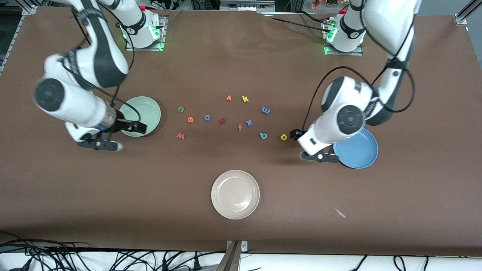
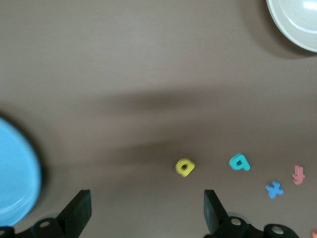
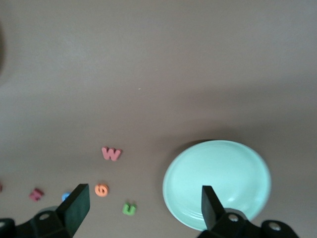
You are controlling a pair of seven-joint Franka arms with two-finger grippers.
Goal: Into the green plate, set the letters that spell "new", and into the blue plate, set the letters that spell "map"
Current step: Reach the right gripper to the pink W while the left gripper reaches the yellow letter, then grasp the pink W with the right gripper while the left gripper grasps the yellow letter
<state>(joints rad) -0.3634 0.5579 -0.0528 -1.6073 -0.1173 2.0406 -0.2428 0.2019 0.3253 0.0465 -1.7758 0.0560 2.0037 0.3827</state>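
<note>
both jaws wide: left gripper (image 2: 144, 210) by blue plate (image 1: 357, 152), right gripper (image 3: 141, 206) by green plate (image 1: 145, 113) (nothing held)

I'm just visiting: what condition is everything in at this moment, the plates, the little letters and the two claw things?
Green plate: empty, partly under the right gripper.
Blue plate: empty.
Beige plate: empty.
Letters n, e, w: lying loose on the table.
Letters m, a, p: lying loose on the table.
Right gripper: open, holding nothing.
Left gripper: open, holding nothing, beside the blue plate.
</note>
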